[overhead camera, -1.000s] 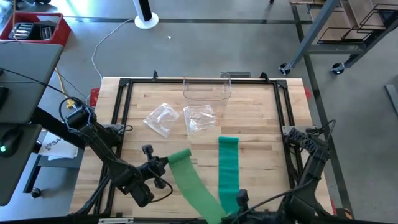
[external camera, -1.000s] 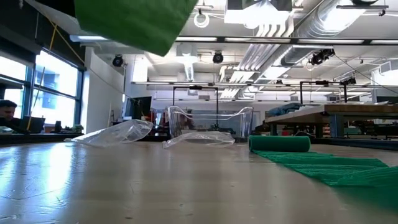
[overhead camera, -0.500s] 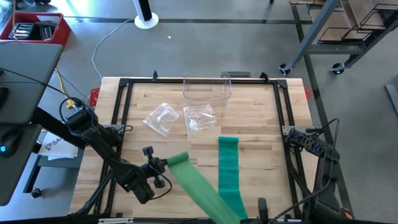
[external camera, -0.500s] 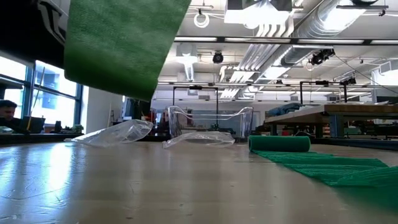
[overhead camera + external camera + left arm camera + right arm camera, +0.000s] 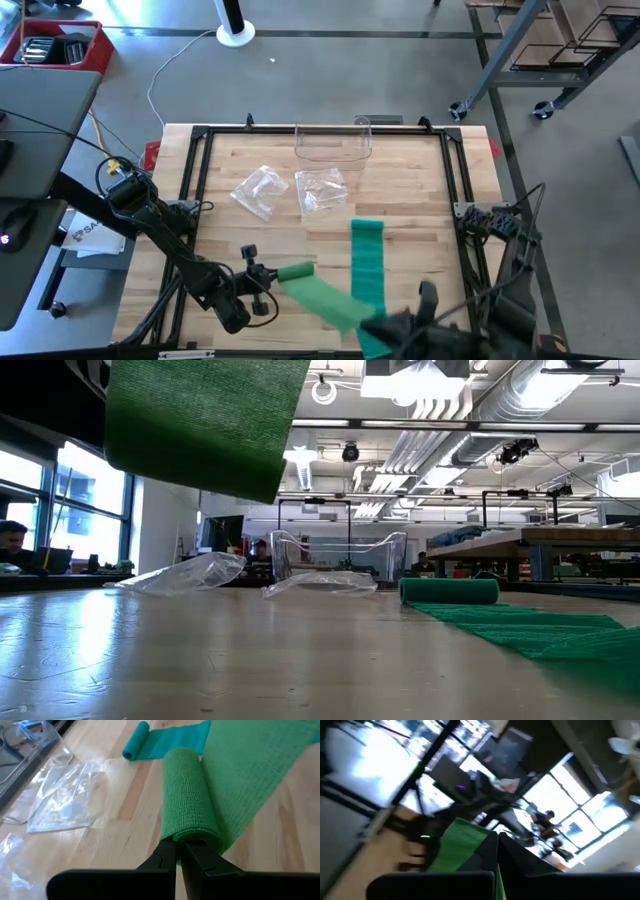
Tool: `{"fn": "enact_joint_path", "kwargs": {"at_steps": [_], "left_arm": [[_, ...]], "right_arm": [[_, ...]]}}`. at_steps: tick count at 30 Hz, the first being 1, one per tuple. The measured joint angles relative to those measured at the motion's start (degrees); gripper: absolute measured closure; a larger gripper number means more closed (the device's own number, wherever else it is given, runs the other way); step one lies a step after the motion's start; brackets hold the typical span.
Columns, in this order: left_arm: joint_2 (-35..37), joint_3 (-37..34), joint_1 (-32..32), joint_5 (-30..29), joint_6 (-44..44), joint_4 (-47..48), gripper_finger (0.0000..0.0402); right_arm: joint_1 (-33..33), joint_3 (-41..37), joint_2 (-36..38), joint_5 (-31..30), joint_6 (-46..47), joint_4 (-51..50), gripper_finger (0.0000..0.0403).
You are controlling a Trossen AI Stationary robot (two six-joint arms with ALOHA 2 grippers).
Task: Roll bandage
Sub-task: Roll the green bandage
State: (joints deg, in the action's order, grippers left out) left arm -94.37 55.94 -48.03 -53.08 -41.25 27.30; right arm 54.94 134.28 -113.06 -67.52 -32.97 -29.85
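A green bandage stretches in the air between my two grippers. Its rolled end [image 5: 296, 271] [image 5: 187, 795] is at my left gripper [image 5: 268, 277] [image 5: 180, 854], which is shut on it near the table's front left. The unrolled strip [image 5: 330, 297] [image 5: 200, 420] rises toward my right gripper [image 5: 370, 322] [image 5: 497, 851], shut on it above the near edge. A further stretch of green strip [image 5: 367, 262] lies flat on the table and ends in a small roll [image 5: 450, 590] [image 5: 135, 745] at its far end. My left gripper pinches the near end face of the roll [image 5: 192, 836] between its two fingers. The fingers slant down and point along the roll's axis. The roll is clear of the table, and the strip leaves it sideways, drawn fairly straight. My right gripper pinches the loose strip [image 5: 467, 842] between its two fingers, high above the table. The strip runs from there down to the roll. The picture is blurred, so I cannot tell whether the fingers are on an edge or on a fold.
Two clear plastic wrappers [image 5: 262, 190] [image 5: 322, 190] lie at the table's middle, with a clear plastic tray [image 5: 333, 145] behind them at the far edge. A black frame [image 5: 200, 160] runs around the tabletop. People sit in the room beyond.
My right gripper has risen above the near edge and turned, lifting its part of the strip. My left gripper has sunk and tipped, bringing the roll lower and nearer the front edge. The strip between them is now longer and steeper. Both grippers stay shut.
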Motion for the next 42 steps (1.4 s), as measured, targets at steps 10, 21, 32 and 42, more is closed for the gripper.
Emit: {"fn": "enact_joint_path", "kwargs": {"at_steps": [10,21,32,42], "left_arm": [[1.7,0.0,-2.7,-13.3,-10.3,9.2,0.0401],[10.9,0.0,-13.0,-28.1,-26.1,23.1,0.0401],[12.9,0.0,-7.5,-20.0,-27.1,27.1,0.0401],[5.5,0.0,-1.9,-6.8,-19.8,21.8,0.0401]], "right_arm": [[-1.1,-0.1,2.6,13.4,15.9,-13.6,0.0403],[-1.4,-0.2,-2.1,30.0,54.8,-42.4,0.0403],[4.2,-0.1,-6.1,41.9,53.7,-29.1,0.0403],[7.0,0.7,-2.5,25.8,42.6,-22.6,0.0403]]}}
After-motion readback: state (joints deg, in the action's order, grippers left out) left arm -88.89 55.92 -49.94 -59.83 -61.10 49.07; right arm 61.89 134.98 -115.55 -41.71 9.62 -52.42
